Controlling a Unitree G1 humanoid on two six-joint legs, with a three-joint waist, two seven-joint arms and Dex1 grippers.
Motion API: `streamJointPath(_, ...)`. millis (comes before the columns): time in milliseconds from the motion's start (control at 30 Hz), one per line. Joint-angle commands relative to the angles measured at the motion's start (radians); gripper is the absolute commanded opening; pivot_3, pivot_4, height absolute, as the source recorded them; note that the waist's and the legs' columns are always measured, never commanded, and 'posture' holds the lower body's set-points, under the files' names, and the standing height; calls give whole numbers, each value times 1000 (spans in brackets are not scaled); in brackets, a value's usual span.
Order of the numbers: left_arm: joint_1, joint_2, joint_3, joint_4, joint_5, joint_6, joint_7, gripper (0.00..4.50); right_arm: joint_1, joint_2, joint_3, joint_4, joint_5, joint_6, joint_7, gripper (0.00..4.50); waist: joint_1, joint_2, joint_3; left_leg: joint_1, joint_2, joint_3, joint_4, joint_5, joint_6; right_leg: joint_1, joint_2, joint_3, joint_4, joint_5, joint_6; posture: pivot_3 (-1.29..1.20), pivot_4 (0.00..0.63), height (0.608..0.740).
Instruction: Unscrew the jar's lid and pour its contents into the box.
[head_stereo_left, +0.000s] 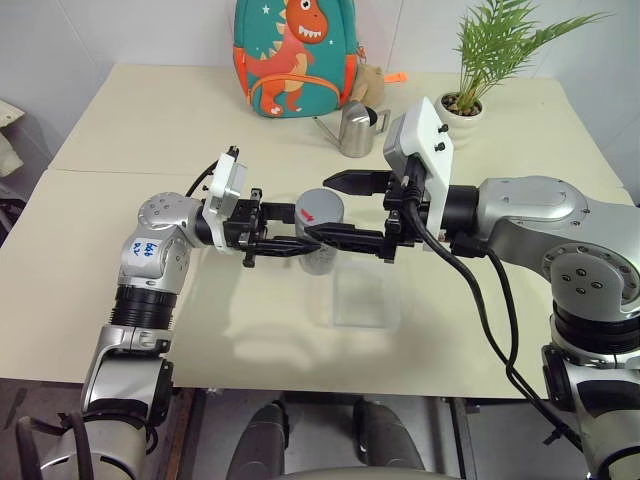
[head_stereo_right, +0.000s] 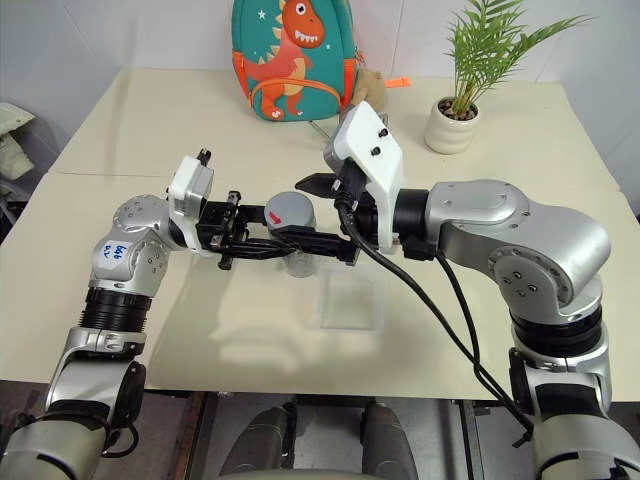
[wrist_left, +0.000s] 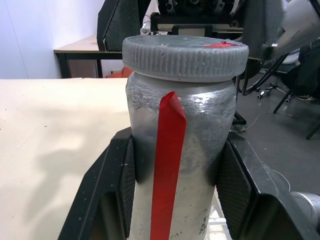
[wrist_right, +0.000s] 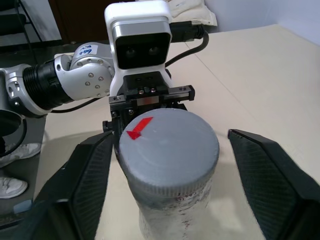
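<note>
— Where the left gripper (head_stereo_left: 283, 243) reaches in level from the left, what is between its black fingers (wrist_left: 112, 190)?

— They are clamped on the jar (wrist_left: 177, 165), one finger on each side of its body, below the cap. The jar is held upright in the air, above the table (head_stereo_left: 130, 290) and just beside the left edge of the box (head_stereo_left: 363, 297). Its body is a cloudy whitish grey with a red strip running down the side.

— And the lid (wrist_right: 167, 150)?

— Round, flat and grey, with a ribbed rim and a small red mark on top. It sits on the jar, as wide as the jar itself.

— How does the right gripper (wrist_right: 167, 165) stand?

— Its two fingers (wrist_right: 82, 185) are spread wider than the lid, one on each side at cap height. In the right wrist view a gap shows between each finger and the rim, so they are not touching it. The hand comes in from the right, facing the left one.

— What lies around them?

— The box is a clear, shallow tray resting on the table below and to the right of the jar. Farther back stand a steel spouted can (head_stereo_left: 355, 130), a dinosaur backpack (head_stereo_left: 295, 55) and a potted plant (head_stereo_left: 470, 95). Whether anything is inside the jar cannot be told.
</note>
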Motion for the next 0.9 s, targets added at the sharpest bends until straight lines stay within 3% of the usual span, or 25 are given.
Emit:
streamJointPath(33,-14,1,10,-24,-4,-17,-1,1846,-23,-8,-5,-27,-6,-3,12,3901,0,0,0,0,0,0,0,0,0,0,0,0,0,0,0,0,150,740)
streamJointPath(200,-13,1,10,-24,-4,-18,1,1846,-24,-8,-1,-28,-17,-3,19,3901,0,0,0,0,0,0,0,0,0,0,0,0,0,0,0,0,150,740)
streamJointPath(367,-13,1,9,-24,-4,-21,3,1846,-25,-8,2,-29,-26,-6,24,2693,0,0,0,0,0,0,0,0,0,0,0,0,0,0,0,0,150,740)
streamJointPath(900,4,13,-6,-42,-5,18,-5,1846,-78,-16,-21,4,-60,-28,42,2693,0,0,0,0,0,0,0,0,0,0,0,0,0,0,0,0,150,740)
